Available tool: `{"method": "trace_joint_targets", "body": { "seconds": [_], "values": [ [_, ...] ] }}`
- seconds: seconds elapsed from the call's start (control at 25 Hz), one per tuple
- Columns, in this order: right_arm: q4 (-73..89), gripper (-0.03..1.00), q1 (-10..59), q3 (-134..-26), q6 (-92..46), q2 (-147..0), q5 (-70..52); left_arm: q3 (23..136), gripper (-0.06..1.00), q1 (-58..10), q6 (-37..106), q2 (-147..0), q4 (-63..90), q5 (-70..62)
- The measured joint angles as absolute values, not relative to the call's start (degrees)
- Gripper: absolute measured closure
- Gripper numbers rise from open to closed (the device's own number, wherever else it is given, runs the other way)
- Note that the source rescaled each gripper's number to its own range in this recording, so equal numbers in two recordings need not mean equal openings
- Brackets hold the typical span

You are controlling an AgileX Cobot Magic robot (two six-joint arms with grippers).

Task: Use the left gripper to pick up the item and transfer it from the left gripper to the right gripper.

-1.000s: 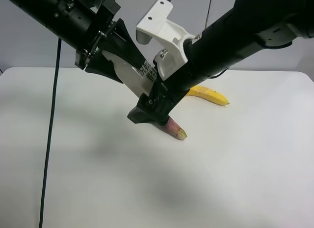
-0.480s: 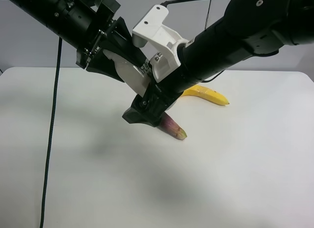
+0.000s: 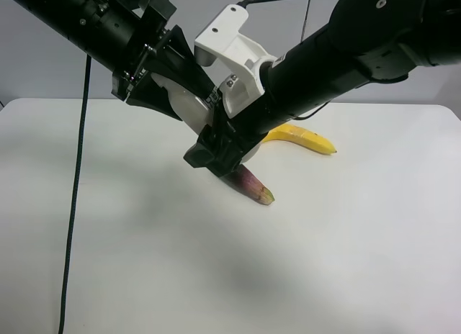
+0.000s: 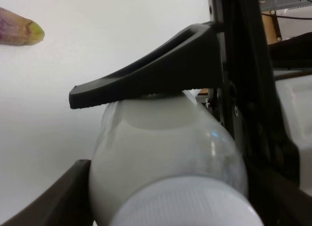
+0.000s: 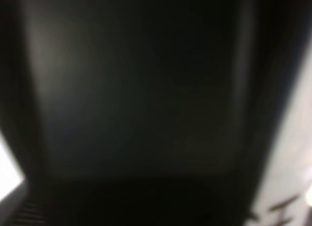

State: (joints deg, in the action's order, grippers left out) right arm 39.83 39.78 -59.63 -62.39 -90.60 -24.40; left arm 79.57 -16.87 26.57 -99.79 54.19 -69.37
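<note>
The left gripper (image 3: 191,101) pinches the bottle (image 4: 165,153) above the counter (image 3: 346,240); whether the right gripper (image 3: 216,148) is clamped cannot be determined.

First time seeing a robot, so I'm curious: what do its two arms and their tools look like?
Both arms are thick black tubes. The left tool is all black with flat, wedge-shaped fingers, and a thin black cable trails beside its arm. The right tool is black too, with a white plastic bracket bolted behind it.
</note>
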Motion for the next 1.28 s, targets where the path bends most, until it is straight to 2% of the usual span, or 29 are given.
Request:
{"method": "trace_joint_targets", "body": {
  "seconds": [0.08,0.12,0.16,0.76,0.8,0.88,0.92,0.96,1.0,1.08,1.28],
  "values": [
    [39.83,0.81,39.78,-59.63,-62.46,-90.60,-24.03,79.57,0.90,-16.87,26.65,-99.79,54.01,-69.57],
    [39.90,0.95,39.78,-59.63,-62.40,-90.61,-23.77,79.57,0.90,-16.87,26.65,-99.79,53.69,-70.00],
    [39.79,0.97,39.78,-59.63,-62.91,-90.66,-23.71,79.44,0.90,-16.87,26.57,-99.79,53.69,-70.16],
    [39.79,0.97,39.78,-59.63,-63.93,-90.71,-23.76,79.38,0.89,-16.98,26.80,-99.79,53.63,-70.16],
    [39.79,0.97,39.78,-59.63,-63.99,-90.71,-23.94,79.38,0.79,-16.98,26.97,-99.79,53.75,-70.16],
    [39.79,0.97,39.78,-59.63,-64.15,-90.83,-25.37,79.65,0.36,-16.98,26.84,-99.79,53.69,-69.32],
    [39.79,0.97,39.78,-59.63,-64.22,-90.83,-25.56,79.65,0.18,-16.90,26.61,-99.74,52.97,-69.32],
    [39.79,0.97,39.78,-59.63,-64.23,-90.83,-25.49,79.65,0.08,-16.79,26.32,-99.79,52.74,-69.24],
    [39.79,0.97,39.78,-59.63,-64.35,-90.83,-25.58,79.65,0.03,-16.79,26.14,-99.79,52.26,-69.15],
    [39.79,0.97,39.78,-59.63,-64.35,-90.83,-25.58,79.65,-0.01,-16.79,25.92,-99.79,51.98,-69.04],
    [39.79,0.97,39.78,-59.63,-64.35,-90.83,-25.58,79.65,-0.03,-16.79,25.75,-99.79,51.85,-69.04]
  ]
}}
